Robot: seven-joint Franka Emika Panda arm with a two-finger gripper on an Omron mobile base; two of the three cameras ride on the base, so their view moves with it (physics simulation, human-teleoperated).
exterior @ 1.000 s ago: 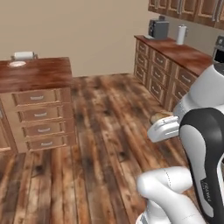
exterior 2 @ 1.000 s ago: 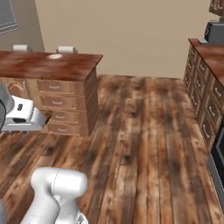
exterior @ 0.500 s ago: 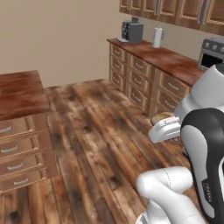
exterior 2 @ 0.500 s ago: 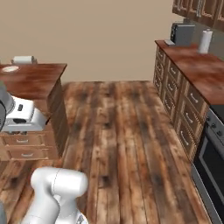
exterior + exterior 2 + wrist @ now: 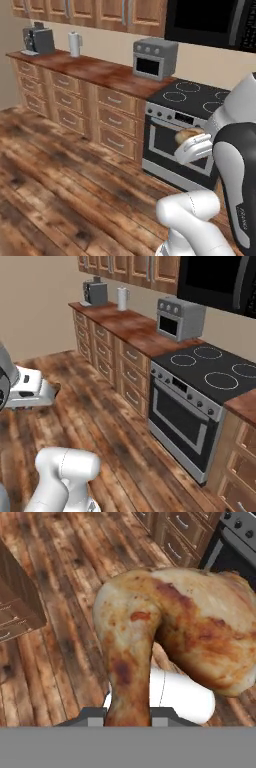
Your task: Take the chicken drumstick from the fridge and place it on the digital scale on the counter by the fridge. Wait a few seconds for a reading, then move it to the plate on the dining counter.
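- The pincer [image 5: 128,714] is pressed onto the chicken drumstick [image 5: 170,637]: in the hand view its two dark finger tips [image 5: 92,716] rise at six o'clock with the narrow bone end of the drumstick wedged between them.
- From that bone end the drumstick swells up and out toward two o'clock, golden-brown and blotched with darker roast marks, its fat end reaching the three o'clock edge.
- In the left base view the drumstick [image 5: 187,135] shows as a small tan lump just above the white hand, at about three o'clock, in front of the oven door [image 5: 172,150].
- In the right base view the white hand block sits at nine o'clock, with a dark tip of the pincer [image 5: 54,389] poking toward the middle, above the floor.
- Under the drumstick in the hand view lies the plank floor [image 5: 65,612]; a wooden drawer unit [image 5: 15,607] stands at nine o'clock and more drawers [image 5: 180,532] run toward one o'clock, beside the dark oven front.
- Further out, the left base view shows a reddish-brown worktop [image 5: 95,70] over light wooden drawers running from ten o'clock to the stove [image 5: 200,97] at two o'clock.
- On that worktop stand a grey toaster oven [image 5: 154,58] at twelve o'clock, a white jug [image 5: 75,44] and a dark coffee machine [image 5: 38,40] toward eleven o'clock.
- Wooden wall cabinets [image 5: 100,12] hang above, with a dark microwave [image 5: 210,20] over the stove at one o'clock.
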